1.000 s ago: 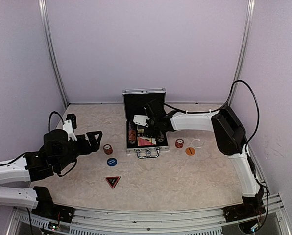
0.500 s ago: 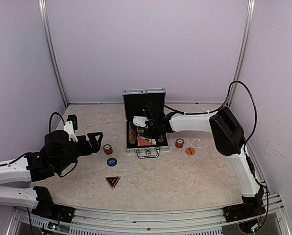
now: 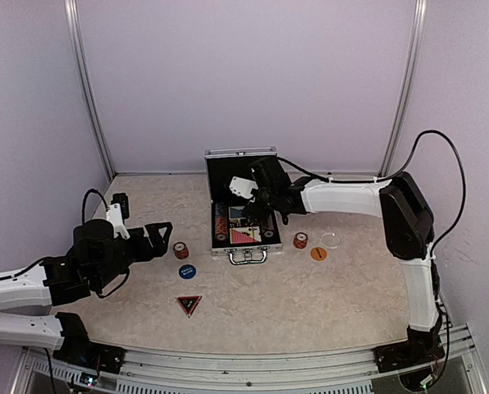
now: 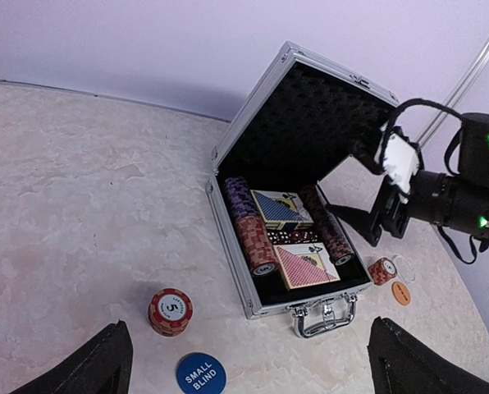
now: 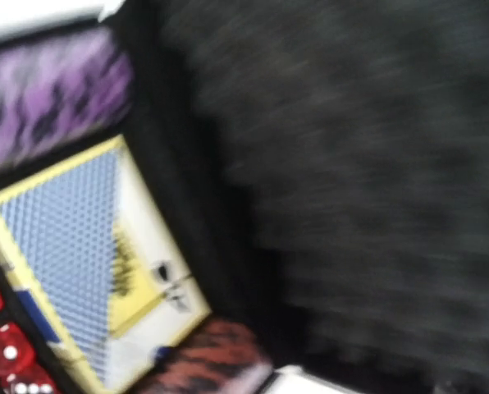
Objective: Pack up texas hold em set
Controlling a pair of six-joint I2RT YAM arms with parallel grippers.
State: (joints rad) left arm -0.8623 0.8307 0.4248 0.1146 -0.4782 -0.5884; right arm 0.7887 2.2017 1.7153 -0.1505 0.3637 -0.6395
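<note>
The silver case (image 3: 244, 249) stands open mid-table, its black-lined lid (image 4: 302, 123) upright. Inside lie a blue deck (image 4: 281, 209), a red deck (image 4: 306, 264), dice and rows of chips (image 4: 257, 238). Left of it on the table are a chip stack (image 4: 171, 311), a blue small-blind button (image 4: 201, 375) and a red triangle (image 3: 189, 304). On its right are another chip stack (image 3: 300, 240) and an orange button (image 3: 318, 253). My left gripper (image 3: 161, 238) stands open short of the left stack. My right gripper (image 3: 259, 212) hovers open over the case, holding nothing; its blurred wrist view shows the blue deck (image 5: 72, 246) and lining.
A clear round disc (image 3: 331, 241) lies right of the orange button. The case handle (image 4: 322, 316) faces the near side. Pale walls with metal corner posts (image 3: 89, 90) close in the table. The right arm's cable (image 3: 441, 164) loops beside the right wall.
My right arm has lifted and drawn back toward the lid, its elbow swinging right. The left arm and the loose pieces have not moved.
</note>
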